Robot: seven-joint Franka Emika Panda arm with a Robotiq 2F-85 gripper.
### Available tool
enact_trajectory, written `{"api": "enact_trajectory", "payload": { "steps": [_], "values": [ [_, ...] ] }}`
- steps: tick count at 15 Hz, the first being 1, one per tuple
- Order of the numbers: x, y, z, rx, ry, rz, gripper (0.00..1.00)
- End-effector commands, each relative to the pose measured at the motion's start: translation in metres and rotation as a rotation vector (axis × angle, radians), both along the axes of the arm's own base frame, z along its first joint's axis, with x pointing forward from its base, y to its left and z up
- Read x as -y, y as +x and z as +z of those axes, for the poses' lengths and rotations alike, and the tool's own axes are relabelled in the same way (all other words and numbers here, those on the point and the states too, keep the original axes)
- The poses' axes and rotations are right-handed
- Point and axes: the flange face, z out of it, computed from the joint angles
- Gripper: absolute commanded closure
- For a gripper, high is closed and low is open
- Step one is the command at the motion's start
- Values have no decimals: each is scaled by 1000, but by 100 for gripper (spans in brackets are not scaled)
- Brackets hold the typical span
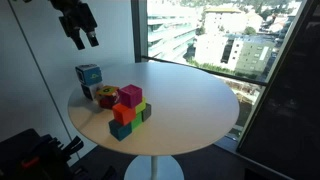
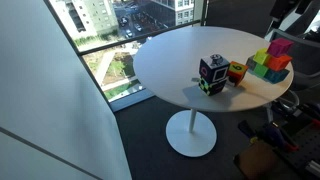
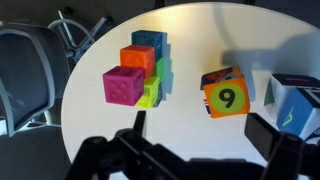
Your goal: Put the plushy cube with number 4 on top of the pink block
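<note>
The plushy cube is a large teal-blue soft cube near the table's edge; it shows in both exterior views and at the right edge of the wrist view. The pink block sits on top of a cluster of small blocks, and also shows in an exterior view and the wrist view. My gripper hangs high above the table, open and empty; in the wrist view its fingers frame bare tabletop below the blocks.
A smaller multicoloured cube with a 9 lies between the plushy cube and the cluster. An orange block and a green block adjoin the pink one. The round white table stands by a window.
</note>
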Motion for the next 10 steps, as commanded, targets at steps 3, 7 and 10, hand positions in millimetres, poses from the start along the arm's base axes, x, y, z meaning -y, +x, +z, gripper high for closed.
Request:
{"api": "enact_trajectory", "payload": {
  "steps": [3,7,10],
  "values": [
    [0,0,1,-1,0,0,0],
    [-2,5,0,-1,-1,1,0],
    [-7,15,1,5,9,11,0]
  ]
}}
